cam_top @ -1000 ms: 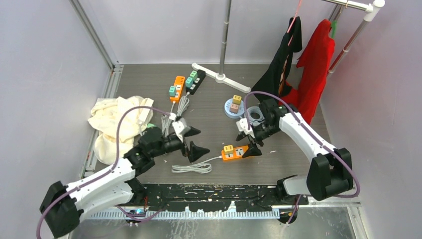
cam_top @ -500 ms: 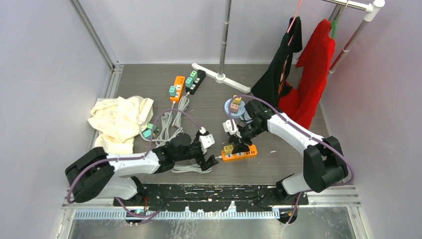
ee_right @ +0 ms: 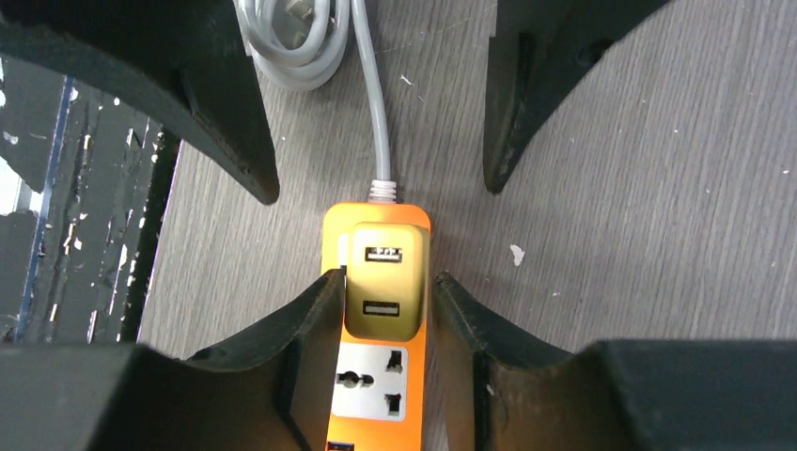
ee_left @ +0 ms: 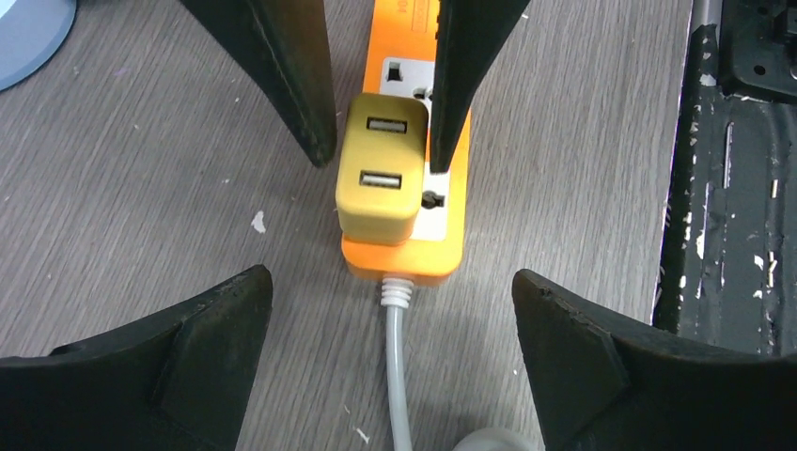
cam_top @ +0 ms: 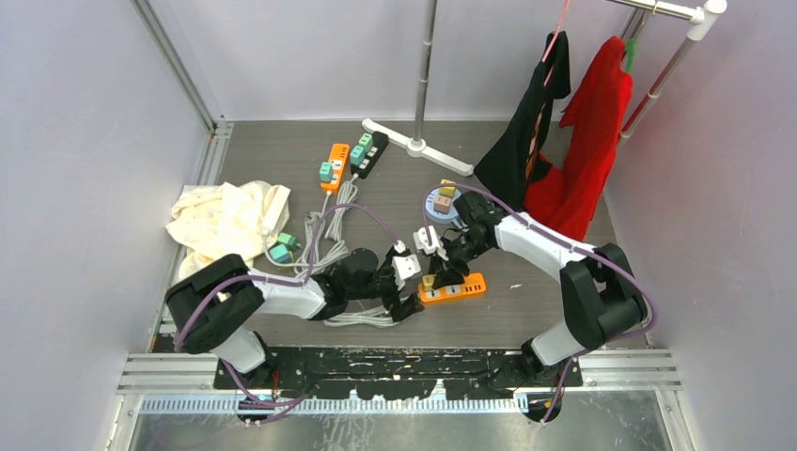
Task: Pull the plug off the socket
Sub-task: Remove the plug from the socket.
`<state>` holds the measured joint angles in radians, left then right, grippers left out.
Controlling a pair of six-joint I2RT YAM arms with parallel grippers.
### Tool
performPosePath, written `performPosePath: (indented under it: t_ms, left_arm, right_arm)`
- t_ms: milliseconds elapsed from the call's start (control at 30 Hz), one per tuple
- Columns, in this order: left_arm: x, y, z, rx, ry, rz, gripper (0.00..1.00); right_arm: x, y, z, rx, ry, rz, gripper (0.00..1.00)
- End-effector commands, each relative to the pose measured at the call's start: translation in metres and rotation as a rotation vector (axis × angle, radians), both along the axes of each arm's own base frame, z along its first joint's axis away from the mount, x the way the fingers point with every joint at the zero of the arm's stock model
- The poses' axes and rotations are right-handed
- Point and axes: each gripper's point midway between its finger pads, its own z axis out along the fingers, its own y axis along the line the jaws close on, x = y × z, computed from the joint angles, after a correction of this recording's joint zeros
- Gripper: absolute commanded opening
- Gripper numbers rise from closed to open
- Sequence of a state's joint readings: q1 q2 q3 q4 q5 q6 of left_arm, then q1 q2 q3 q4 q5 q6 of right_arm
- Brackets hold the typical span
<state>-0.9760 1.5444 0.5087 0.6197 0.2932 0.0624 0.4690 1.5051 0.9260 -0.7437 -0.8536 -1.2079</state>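
One tool (ee_right: pixel 387 278), right, snug around plug (ee_right: pixel 388 268)

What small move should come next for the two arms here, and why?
Probably the left gripper should ease forward and close on the orange power strip at its cable end. The right gripper has its fingers against both sides of the yellow plug, while the left one is open and the strip lies unheld, so it might lift with the plug.

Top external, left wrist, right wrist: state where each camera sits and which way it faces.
Top external: overhead behind the bases, facing the table; both arms show.
Left wrist: on left end effector, facing the yellow plug; own fingers show.
Right wrist: on right end effector, viewing it from the opposite end; fingers show.
Shared: plug, orange strip.
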Motion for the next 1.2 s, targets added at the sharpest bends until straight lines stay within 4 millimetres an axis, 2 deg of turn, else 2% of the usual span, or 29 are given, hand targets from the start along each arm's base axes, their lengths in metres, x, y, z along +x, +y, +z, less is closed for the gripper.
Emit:
performPosePath:
  t_ms: [0, 200, 433, 667, 800, 1067, 1167]
  left_arm:
    - [0.008, -0.026, 0.026, -0.096, -0.078, -0.057, 0.96]
    - [0.007, -0.035, 0.019, -0.093, -0.061, -0.087, 0.93]
    - [0.007, -0.042, 0.012, -0.087, -0.033, -0.101, 0.88]
    - [0.013, -0.044, 0.003, -0.082, -0.03, -0.075, 0.88]
    - [0.019, -0.047, 0.006, -0.101, -0.054, -0.053, 0.88]
    - [0.02, -0.05, 0.006, -0.116, -0.091, -0.069, 0.88]
    - [0.015, -0.053, 0.003, -0.113, -0.086, -0.097, 0.82]
  right_arm:
    - [0.002, 0.009, 0.003, 0.03, -0.003, 0.009, 0.43]
    - [0.0, 0.011, 0.007, 0.041, 0.005, 0.019, 0.32]
    - [-0.012, 0.009, 0.014, 0.065, 0.031, 0.037, 0.23]
    - [-0.004, 0.0, 0.019, 0.098, 0.039, -0.037, 0.12]
    - [-0.003, -0.007, 0.017, 0.092, 0.017, -0.044, 0.11]
    - [-0.01, -0.014, 0.014, 0.086, 0.008, -0.053, 0.11]
    - [-0.006, -0.012, 0.015, 0.092, -0.005, -0.053, 0.12]
